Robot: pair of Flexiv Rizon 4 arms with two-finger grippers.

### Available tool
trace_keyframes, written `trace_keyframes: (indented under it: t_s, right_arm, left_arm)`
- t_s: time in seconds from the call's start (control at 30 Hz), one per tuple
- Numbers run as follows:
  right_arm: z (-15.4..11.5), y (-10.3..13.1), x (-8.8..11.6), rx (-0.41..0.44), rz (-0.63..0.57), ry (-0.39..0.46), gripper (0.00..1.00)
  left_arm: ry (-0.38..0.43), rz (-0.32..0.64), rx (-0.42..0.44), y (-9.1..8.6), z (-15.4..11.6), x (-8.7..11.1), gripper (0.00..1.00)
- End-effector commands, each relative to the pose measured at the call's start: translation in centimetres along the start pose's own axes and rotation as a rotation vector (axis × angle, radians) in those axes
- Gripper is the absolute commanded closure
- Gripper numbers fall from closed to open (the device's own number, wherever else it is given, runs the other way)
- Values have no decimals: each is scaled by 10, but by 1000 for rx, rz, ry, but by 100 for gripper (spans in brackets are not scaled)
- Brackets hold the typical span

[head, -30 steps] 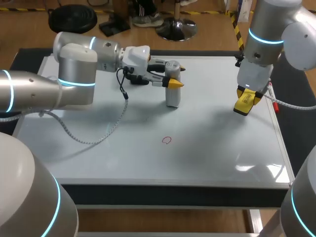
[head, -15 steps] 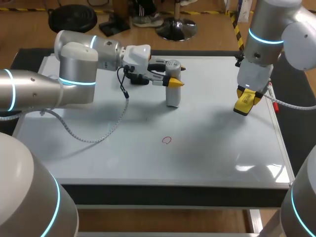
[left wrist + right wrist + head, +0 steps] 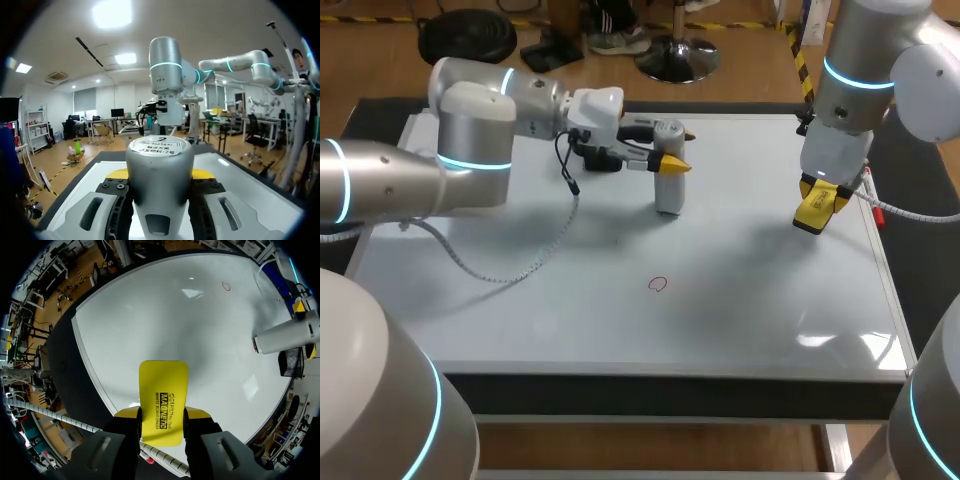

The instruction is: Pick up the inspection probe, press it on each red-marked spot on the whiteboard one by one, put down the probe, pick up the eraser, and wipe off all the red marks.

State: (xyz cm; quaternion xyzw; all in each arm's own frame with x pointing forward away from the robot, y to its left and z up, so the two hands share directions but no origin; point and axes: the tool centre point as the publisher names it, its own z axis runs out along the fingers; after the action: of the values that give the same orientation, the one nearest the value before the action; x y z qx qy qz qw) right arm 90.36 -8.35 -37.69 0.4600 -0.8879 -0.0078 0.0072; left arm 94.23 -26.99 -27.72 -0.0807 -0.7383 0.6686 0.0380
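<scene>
A silver cylindrical probe (image 3: 668,192) stands upright over the far middle of the whiteboard (image 3: 520,310), and my left gripper (image 3: 670,163) is shut on its upper part. Whether its lower end touches the board I cannot tell. In the left wrist view the probe (image 3: 159,170) fills the space between the fingers of the left gripper (image 3: 160,176). My right gripper (image 3: 817,212) hangs above the board's right side, shut on a yellow eraser (image 3: 814,210). The eraser (image 3: 162,400) sticks out ahead of the right gripper (image 3: 162,415). One small red ring mark (image 3: 658,284) lies near the board's middle, also visible as the red mark (image 3: 227,286).
A small black holder (image 3: 603,160) sits on the board just behind the left gripper. A grey cable (image 3: 510,272) droops from the left arm onto the board. A white ribbed hose (image 3: 910,213) runs off the right arm past the board's right edge (image 3: 885,270).
The left arm has barely moved with the probe in its grip. The right arm and eraser have not moved.
</scene>
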Motion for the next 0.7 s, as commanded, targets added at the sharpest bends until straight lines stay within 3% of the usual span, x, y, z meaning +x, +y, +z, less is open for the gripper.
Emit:
trace_keyframes:
  t_s: [0.03,0.7]
  right_arm:
    - [0,-1,0,2,-1,3,100]
    - [0,-1,0,2,-1,3,100]
  left_arm:
    - [23,-1,-14,-8,-7,-7,100]
    - [181,18,-34,-48,-29,-46,100]
